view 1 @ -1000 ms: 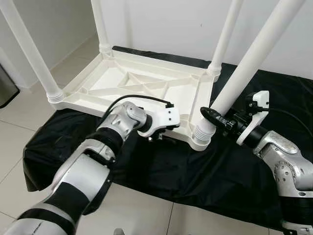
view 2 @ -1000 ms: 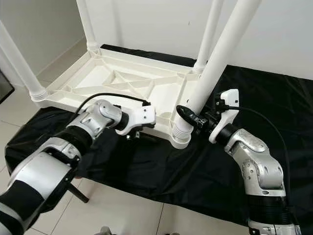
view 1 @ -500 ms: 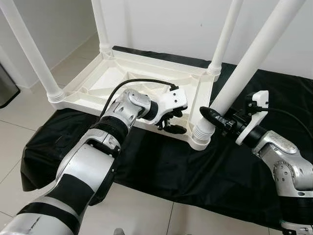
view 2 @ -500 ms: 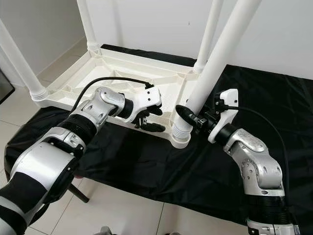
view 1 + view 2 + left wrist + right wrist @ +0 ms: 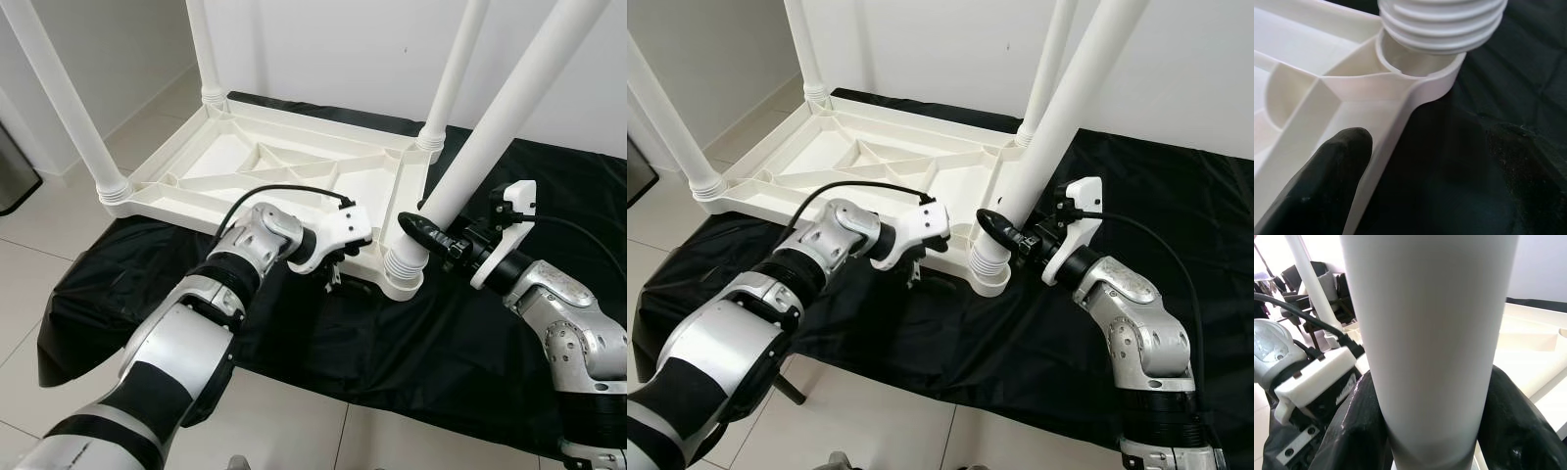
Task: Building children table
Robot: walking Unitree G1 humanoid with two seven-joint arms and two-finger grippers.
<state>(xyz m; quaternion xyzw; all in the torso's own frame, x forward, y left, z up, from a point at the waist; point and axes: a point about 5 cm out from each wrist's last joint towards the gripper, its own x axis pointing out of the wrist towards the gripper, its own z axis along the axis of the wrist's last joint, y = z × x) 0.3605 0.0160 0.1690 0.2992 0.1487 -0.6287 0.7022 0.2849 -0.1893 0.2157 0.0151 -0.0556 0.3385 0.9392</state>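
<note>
Black cloth [image 5: 392, 333] is covering a work table; the upturned table [image 5: 294, 166] is pointing its legs upward. Right gripper [image 5: 416, 227] is clamping the near leg [image 5: 490, 137], tilted rightward. Left gripper [image 5: 333, 274] is straddling the table's rim, fingers apart.

Upturned table [image 5: 294, 162] on cloth [image 5: 392, 343]; near-right leg [image 5: 490, 137] tilted.

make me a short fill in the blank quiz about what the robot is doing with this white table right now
1. The white table top lies upside down on a ____ cloth.
2. The right gripper is shut on the tilted table ____.
3. The left gripper is at the table top's near ____, beside the corner socket.

Missing words: black; leg; edge
</note>
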